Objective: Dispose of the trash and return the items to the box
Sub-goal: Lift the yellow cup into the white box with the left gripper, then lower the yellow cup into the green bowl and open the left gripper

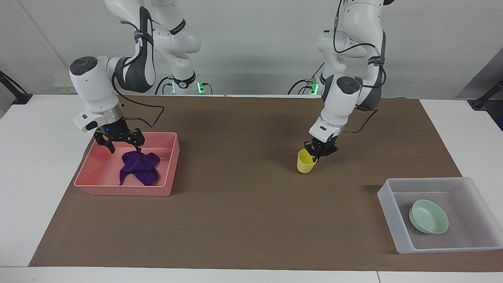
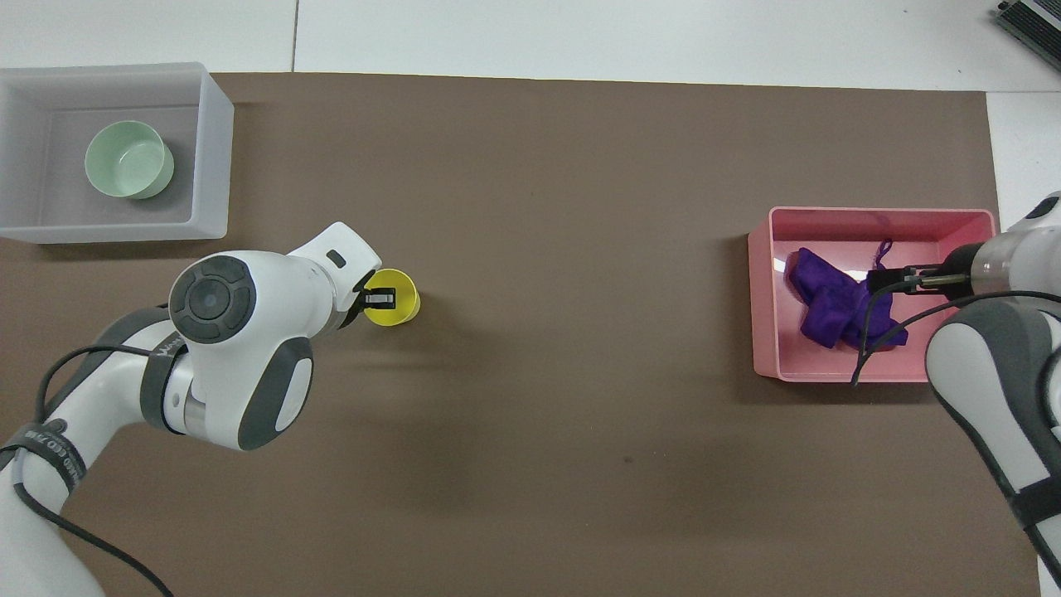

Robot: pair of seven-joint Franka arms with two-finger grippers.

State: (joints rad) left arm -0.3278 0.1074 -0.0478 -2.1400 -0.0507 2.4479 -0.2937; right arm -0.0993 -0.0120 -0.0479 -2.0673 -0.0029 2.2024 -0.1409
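Now our left gripper (image 1: 316,154) has its fingers pinched on the cup's (image 1: 305,162) rim at mid-frame; the box (image 1: 393,220), bowl (image 1: 428,216) inside, lies toward the lower right. Our right gripper (image 1: 120,142) hangs spread over the cloth (image 1: 139,168) in the pink tray (image 1: 125,189).

Left arm comes down from its base, elbow bent, wrist angled steeply downward. Left gripper (image 1: 321,151) has fingers closed together, pinching the rim of the yellow cup (image 1: 305,162), one finger inside and one outside. In the overhead view the left gripper (image 2: 380,297) sits over the cup's (image 2: 394,298) mouth, mostly hidden by the wrist housing. Right arm folds down with elbow high, wrist pointing downward. Right gripper (image 1: 119,139) hangs in the air with fingers spread apart, holding nothing.
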